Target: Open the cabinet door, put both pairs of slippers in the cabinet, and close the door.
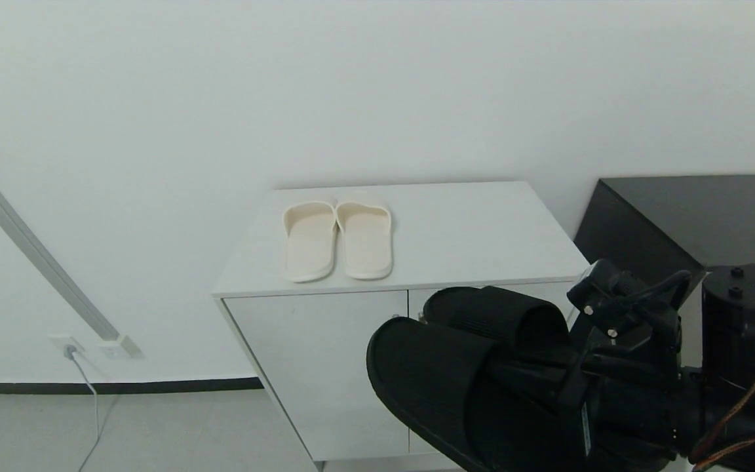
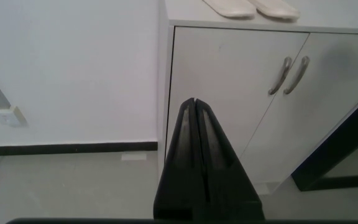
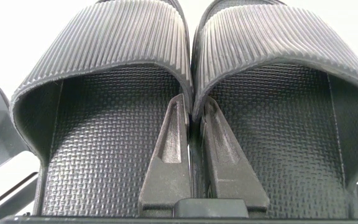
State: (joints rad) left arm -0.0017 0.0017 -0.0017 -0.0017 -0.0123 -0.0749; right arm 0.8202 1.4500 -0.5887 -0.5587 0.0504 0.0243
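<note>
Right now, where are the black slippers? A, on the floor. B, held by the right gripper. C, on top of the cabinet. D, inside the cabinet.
B: the right gripper is clamped on the touching inner edges of the black slippers, holding them in front of the cabinet, whose doors are shut; the cream slippers lie on its top.

no readable text, labels or signs

Two cream slippers [image 1: 364, 239], two black slippers [image 1: 436, 380], one cabinet [image 1: 469, 229]
</note>
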